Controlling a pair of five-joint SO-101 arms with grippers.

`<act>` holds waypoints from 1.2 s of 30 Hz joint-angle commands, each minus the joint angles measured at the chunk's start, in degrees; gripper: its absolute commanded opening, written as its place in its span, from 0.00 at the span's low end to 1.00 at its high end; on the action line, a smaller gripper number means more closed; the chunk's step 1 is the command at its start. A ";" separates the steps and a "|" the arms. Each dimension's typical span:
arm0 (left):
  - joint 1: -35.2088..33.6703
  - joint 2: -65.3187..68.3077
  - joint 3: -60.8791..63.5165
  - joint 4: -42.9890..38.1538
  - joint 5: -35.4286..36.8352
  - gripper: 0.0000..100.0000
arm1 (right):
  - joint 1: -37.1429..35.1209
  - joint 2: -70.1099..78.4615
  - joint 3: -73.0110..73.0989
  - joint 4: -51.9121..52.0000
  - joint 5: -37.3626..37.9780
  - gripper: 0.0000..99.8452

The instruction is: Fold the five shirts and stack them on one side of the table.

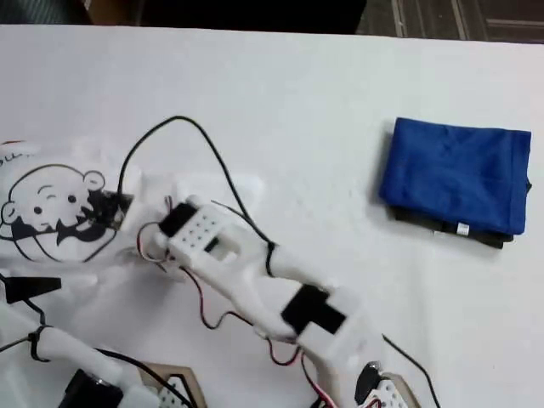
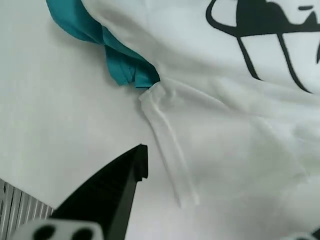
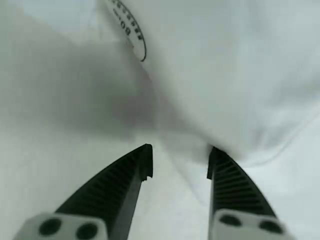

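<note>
The printed white shirt [image 1: 51,212] lies at the table's 9 o'clock; the right gripper [image 3: 180,156], half open and empty, straddles its 3 o'clock edge. The left gripper [image 1: 32,287], wide open and empty, hangs beside the sleeve [image 2: 167,150].

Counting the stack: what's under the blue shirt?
A folded black garment sticks out beneath the blue shirt along the edge nearest the arms. The blue shirt covers the rest of it, so whether anything else lies in between cannot be seen.
</note>
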 commanded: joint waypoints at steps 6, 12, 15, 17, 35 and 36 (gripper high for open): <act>-0.44 -1.76 -0.66 0.70 -0.18 0.57 | 4.00 9.10 -11.52 3.03 0.09 0.04; -0.18 -1.76 -0.66 0.70 -0.26 0.57 | 12.18 13.14 -18.29 8.92 0.44 0.02; -0.09 -1.76 -0.66 0.70 -0.09 0.57 | 18.86 13.49 -20.66 9.89 0.62 0.02; 0.00 -1.76 -0.66 0.70 -0.09 0.57 | 23.43 13.14 -21.89 10.33 1.67 0.02; 3.25 -1.76 -0.57 2.20 0.18 0.57 | 37.05 12.97 -53.19 33.89 8.26 0.02; 4.22 -1.76 -0.66 2.90 1.05 0.57 | 36.79 12.26 -53.54 33.89 8.18 0.02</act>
